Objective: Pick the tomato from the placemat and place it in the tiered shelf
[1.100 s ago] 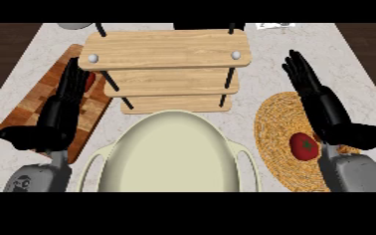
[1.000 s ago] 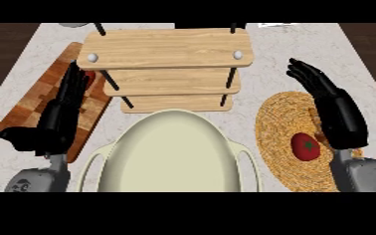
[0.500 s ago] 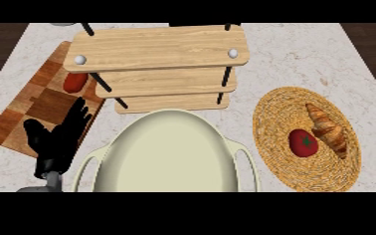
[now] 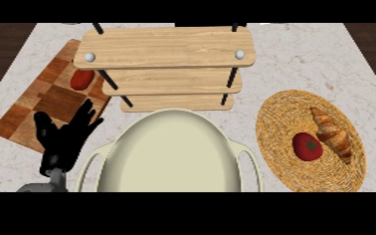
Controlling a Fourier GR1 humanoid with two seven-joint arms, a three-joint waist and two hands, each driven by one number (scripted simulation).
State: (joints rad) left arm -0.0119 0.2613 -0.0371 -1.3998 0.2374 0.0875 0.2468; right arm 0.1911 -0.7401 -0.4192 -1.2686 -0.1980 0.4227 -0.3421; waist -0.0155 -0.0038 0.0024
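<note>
In the head view, the left robot hand (image 4: 67, 135) rested open and empty, fingers up. The tomato (image 4: 308, 146) lay far to its right on the placemat (image 4: 285, 129), the tiered shelf (image 4: 169, 55) ahead of it.

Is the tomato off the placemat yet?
No: the tomato lies on the woven placemat beside the croissant, and no robot hand is on it.

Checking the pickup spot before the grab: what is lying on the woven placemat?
On the placemat lie a tomato and, beside it, a croissant. Nothing covers them; the mat's lower edge is cut off.
</note>
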